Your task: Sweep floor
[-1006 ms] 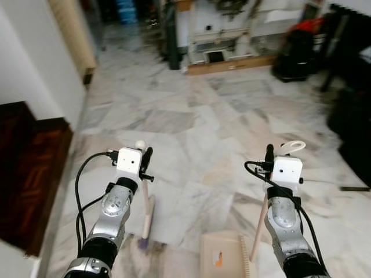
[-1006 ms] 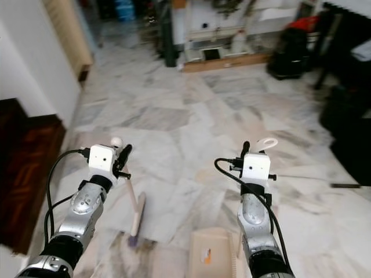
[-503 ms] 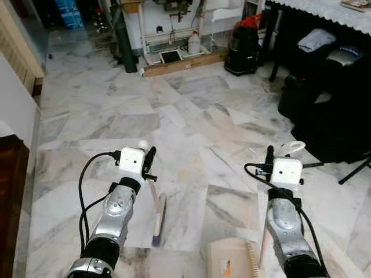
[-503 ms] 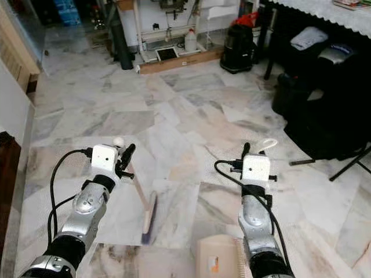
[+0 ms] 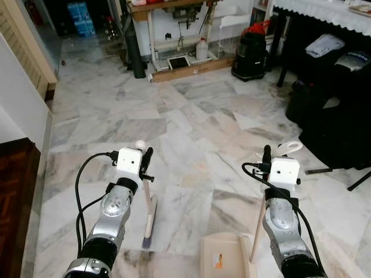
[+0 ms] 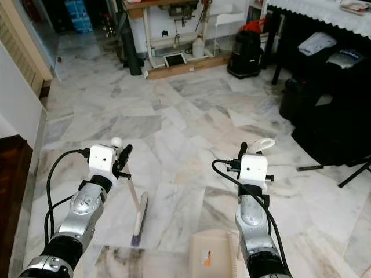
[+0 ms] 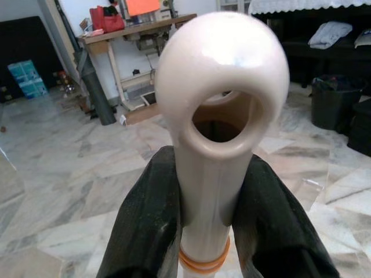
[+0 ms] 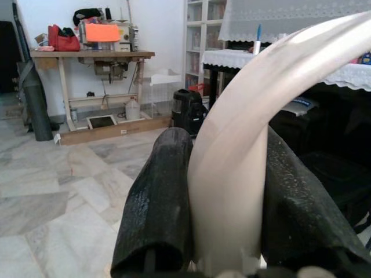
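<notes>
Dustpan [image 5: 226, 262], beige, lay flat on marble floor [image 5: 191, 116] at nearest edge of head view, orange sticker on its pan; its pale handle rose upright to the R side.
R gripper [image 5: 268, 155]: both black fingers [image 8: 159, 202] clamped on that handle, one each side; looped handle end stood just above the gripper. Silver R arm w/ white wrist camera box atop it.
L gripper [image 5: 146, 159]: fingers [image 7: 145, 220] closed tight around broom [image 5: 149, 211] handle near its top, rounded eyelet end poking out above them, orange band on the shaft just beneath. L arm w/ black cable looping off wrist.
Broom: pale stick slanting down from L gripper to a narrow head w/ purple bristles resting on floor, left of dustpan, apart from it.
Dark wood step [image 5: 14, 197] along far L edge; white wall [image 5: 23, 92] above it.
Mid-distance R: black bags and bins [image 5: 342, 116] under a table w/ white lace cloth [image 5: 324, 11]; black stand leg on floor by them.
Far: black vacuum cleaner [image 5: 250, 55], sewing-machine table [image 5: 174, 35] w/ plastic jug and treadle beneath, dark rolled item [image 5: 134, 49] leaning upright beside it, blue packs [image 5: 81, 18] in back L corner.
</notes>
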